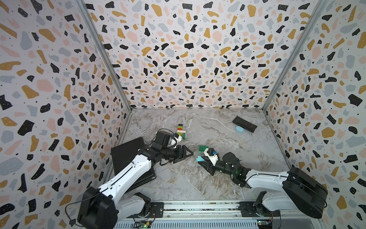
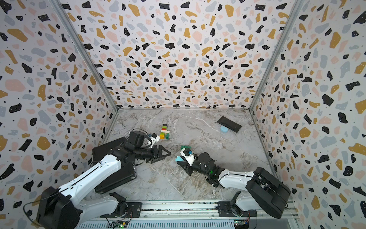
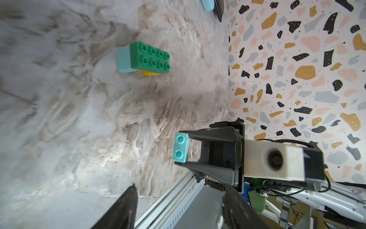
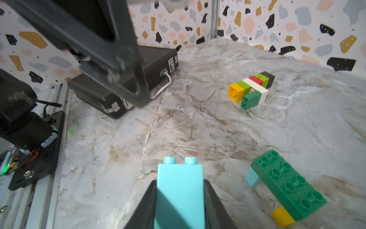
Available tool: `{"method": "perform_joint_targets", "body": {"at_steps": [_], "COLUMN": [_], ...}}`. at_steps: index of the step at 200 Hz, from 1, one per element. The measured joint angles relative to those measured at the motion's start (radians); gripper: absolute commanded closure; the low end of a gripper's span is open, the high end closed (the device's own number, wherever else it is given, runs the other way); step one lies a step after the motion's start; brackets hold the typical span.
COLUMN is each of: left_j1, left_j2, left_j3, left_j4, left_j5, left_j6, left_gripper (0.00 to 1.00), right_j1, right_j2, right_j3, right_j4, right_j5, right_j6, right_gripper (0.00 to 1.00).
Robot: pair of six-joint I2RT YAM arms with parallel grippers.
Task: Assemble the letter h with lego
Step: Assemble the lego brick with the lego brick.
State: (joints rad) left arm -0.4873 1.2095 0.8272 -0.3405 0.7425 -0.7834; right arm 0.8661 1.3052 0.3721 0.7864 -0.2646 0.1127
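Note:
My right gripper (image 4: pixel 179 185) is shut on a light blue lego brick (image 4: pixel 180 178), held studs outward well above the table; the brick also shows in a top view (image 1: pixel 200 158). My left gripper (image 1: pixel 185 156) faces it from the left, open with nothing between its fingers (image 3: pixel 126 208). A long dark green brick (image 4: pixel 287 184) rests on a light blue and a yellow brick beside the right gripper. Farther back lies a joined stack (image 1: pixel 180 130) of black, lime, red, white, yellow and dark green bricks.
A large black case (image 1: pixel 126 156) with a metal handle lies at the left under the left arm. A flat black case (image 1: pixel 244 124) and a pale-blue oval thing (image 1: pixel 239 129) sit at the back right. Patterned walls enclose the marble table (image 1: pixel 247 150).

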Motion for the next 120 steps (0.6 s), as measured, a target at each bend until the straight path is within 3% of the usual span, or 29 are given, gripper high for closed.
{"method": "perform_joint_targets", "body": {"at_steps": [44,97,120], "left_j1": [-0.059,-0.093,-0.099], "left_j2": [0.106,0.194,0.205], "left_j3": [0.045,0.096,0.097], "left_j4": [0.085,0.117,0.116], "left_j5": [0.050,0.072,0.080], "left_j6": [-0.065,-0.079,-0.075], "left_gripper": [0.44,0.65,0.78], "right_j1": [-0.003,-0.009,-0.013], "right_j2": [-0.083,-0.128,-0.128], "right_j3": [-0.002,-0.002,-0.002], "right_j4": [-0.025,-0.061,-0.076], "right_j5": [-0.010,-0.015,-0.021], "right_j6": [-0.003,-0.007,-0.007], "right_gripper": [1.00,1.00,1.00]}}
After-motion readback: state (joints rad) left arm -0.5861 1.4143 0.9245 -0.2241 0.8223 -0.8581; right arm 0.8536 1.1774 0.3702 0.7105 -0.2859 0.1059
